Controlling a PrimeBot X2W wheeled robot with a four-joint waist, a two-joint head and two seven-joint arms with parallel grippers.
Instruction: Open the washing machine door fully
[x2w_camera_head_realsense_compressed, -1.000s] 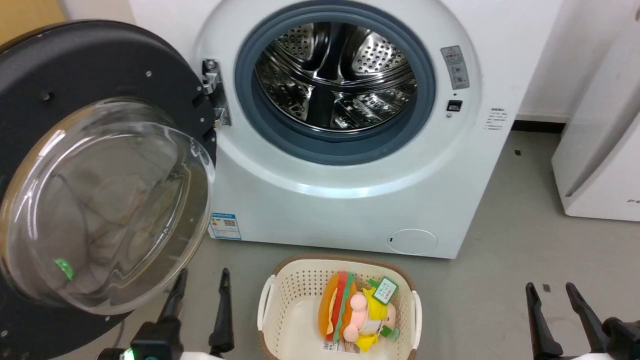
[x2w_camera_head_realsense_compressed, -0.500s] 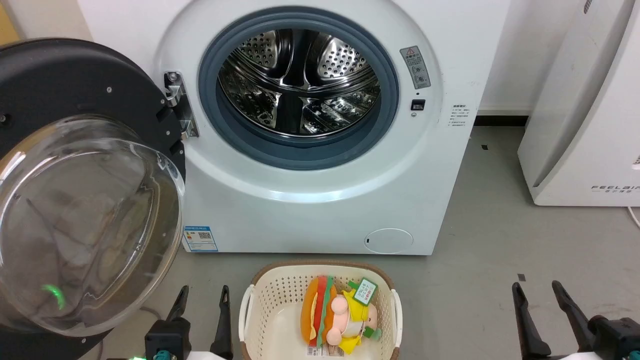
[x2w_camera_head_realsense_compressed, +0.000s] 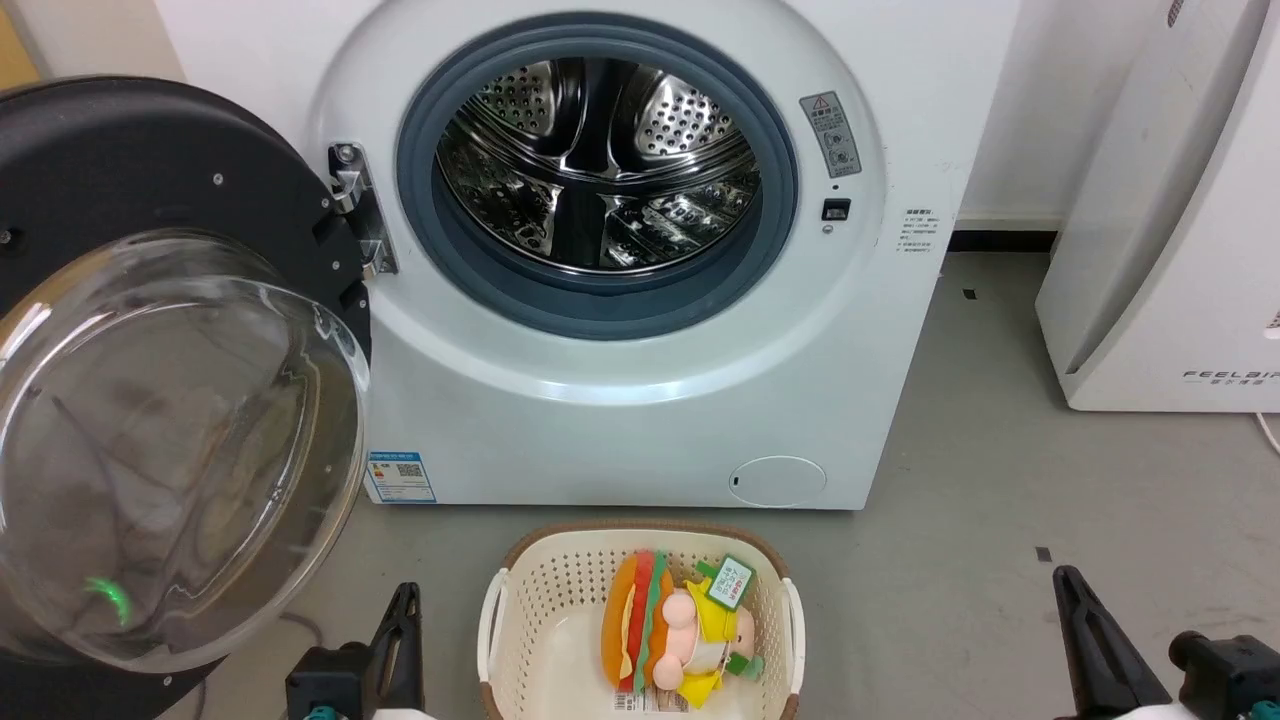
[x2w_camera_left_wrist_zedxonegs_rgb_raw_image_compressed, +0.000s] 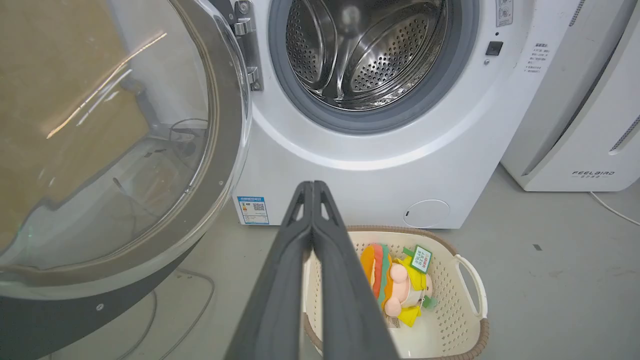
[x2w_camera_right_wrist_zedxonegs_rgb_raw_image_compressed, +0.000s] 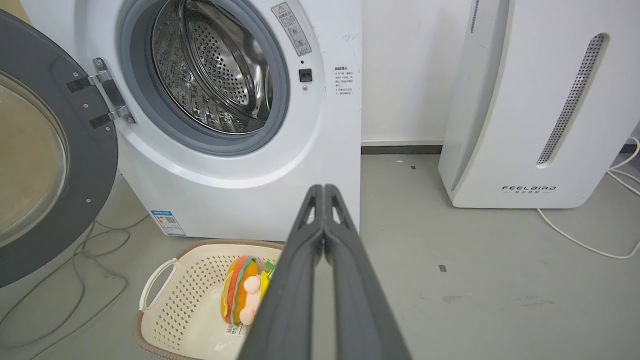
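The washing machine door (x2w_camera_head_realsense_compressed: 150, 170) hangs swung wide to the left of the washing machine (x2w_camera_head_realsense_compressed: 600, 430). Its dark inner face and clear glass bowl (x2w_camera_head_realsense_compressed: 170, 450) are turned toward you, and the steel drum (x2w_camera_head_realsense_compressed: 600, 150) lies fully exposed inside the grey gasket (x2w_camera_head_realsense_compressed: 775, 230). Judged from that angle, the opening looks complete or very nearly so, and any travel left is small.

Your left gripper (x2w_camera_head_realsense_compressed: 407, 595) sits low at the near left, just right of the bowl's lower edge and apparently clear of it. In its wrist view the two fingers are pressed together with nothing between them. Your right gripper (x2w_camera_head_realsense_compressed: 1066, 578) is low at the near right, well apart from the door, its fingers likewise pressed together and empty.

Treat the door as a stiff, probably fairly heavy panel that only pivots on the metal hinge (x2w_camera_head_realsense_compressed: 355, 215) at its right edge. If you want to seat it further, push rather than pinch. Lay the closed left fingers flat on the dark ring, out toward the free left edge where leverage is best, and press away gently. Keep off the bowl: it is smooth and domed, fingers would likely slide on it, and it is the part most likely to mark or crack. The glossy rim will probably be slippery too. Mind the basket (x2w_camera_head_realsense_compressed: 497, 620) on the floor (x2w_camera_head_realsense_compressed: 1000, 480), just right of your left gripper.
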